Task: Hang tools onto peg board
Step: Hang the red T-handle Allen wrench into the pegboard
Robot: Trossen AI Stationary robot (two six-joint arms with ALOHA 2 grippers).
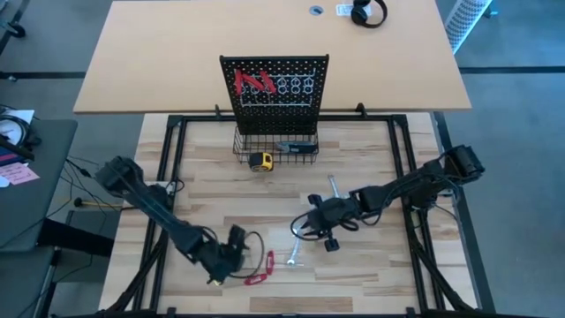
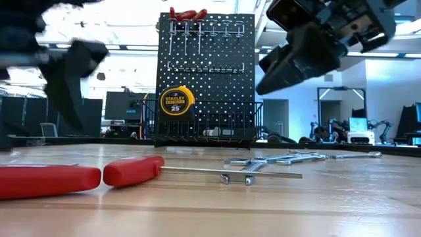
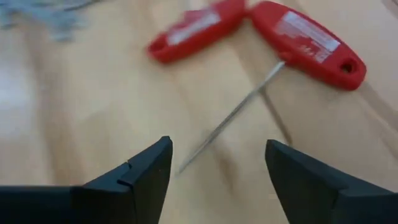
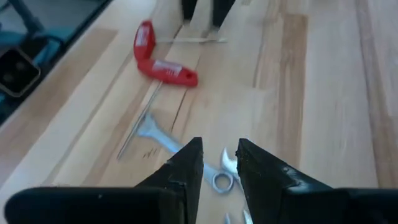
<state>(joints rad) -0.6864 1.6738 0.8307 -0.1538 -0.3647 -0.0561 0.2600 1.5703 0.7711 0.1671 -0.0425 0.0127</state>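
Two red-handled tools with thin metal shafts (image 1: 260,268) lie flat near the table's near edge; their handles (image 3: 305,40) sit just ahead of my open left gripper (image 3: 217,168), which hovers above them (image 1: 237,247). Slim silver wrenches (image 1: 296,252) (image 2: 283,158) lie flat mid-table. My right gripper (image 4: 219,165) hangs above one wrench (image 4: 158,134), its fingers a narrow gap apart and holding nothing; the low view shows it well clear of the table (image 2: 296,59). The black peg board (image 1: 274,88) stands upright at the far side, with red tools (image 1: 254,82) hanging from its top hooks.
A wire basket (image 1: 275,146) at the board's base holds a yellow tape measure (image 1: 259,161) and a blue-handled item (image 1: 296,147). Another wrench (image 1: 334,187) lies right of centre. Black frame rails (image 1: 168,177) border the work area. Headphones (image 1: 368,12) sit on the far desk.
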